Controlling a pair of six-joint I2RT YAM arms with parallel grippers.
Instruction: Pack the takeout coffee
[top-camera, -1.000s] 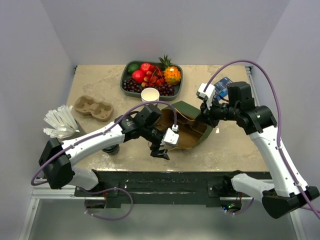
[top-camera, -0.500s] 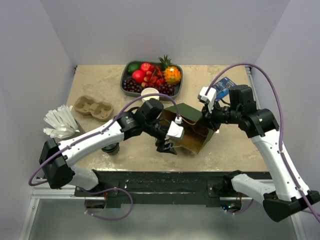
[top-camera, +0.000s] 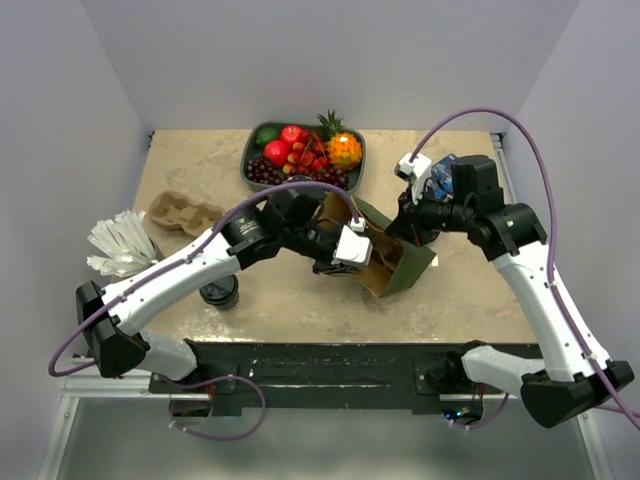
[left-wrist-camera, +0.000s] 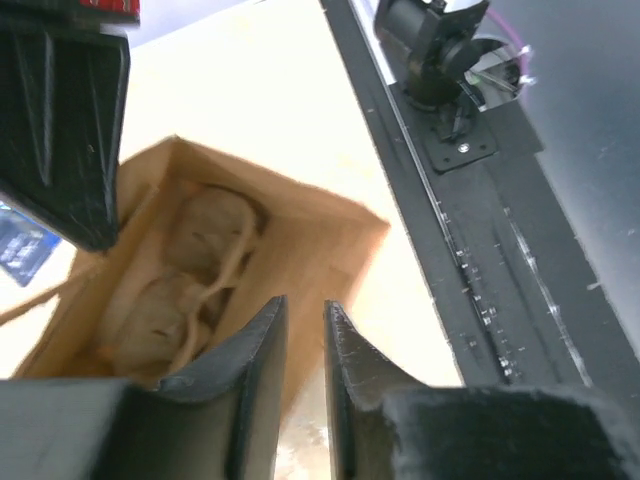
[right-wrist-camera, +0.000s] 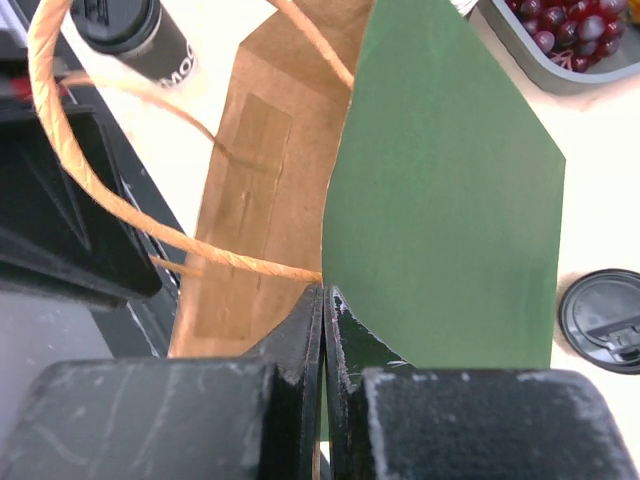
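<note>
top external: left gripper (top-camera: 332, 264) was at the mouth of the paper bag (top-camera: 410, 262), up from the near edge of the table (top-camera: 470, 290) where it hung a second ago. the bag had swung too: its mouth was turned more toward the left arm and its green outer side was tipped up on the right. takeout coffee (top-camera: 218, 291) stood upright on the table at near left, just beside the left forearm, well apart from the bag and not in it. it was in the same spot as before, but the forearm had cleared it, so the black lid showed whole. fruit tray (top-camera: 247, 165) at the back was unchanged.

left wrist: fingers (left-wrist-camera: 255, 380) were nearly together with a thin gap left, narrower than a second ago. the brown bag wall sat behind the gap. couldn't tell if they pinched it.

right wrist: right gripper (right-wrist-camera: 324, 300) was clamped tight on the bag's green edge, where the twine handle (right-wrist-camera: 60, 170) met it. loose black lid (right-wrist-camera: 603, 320) lay on the table past the green panel. the coffee was at top left of that view.
</note>
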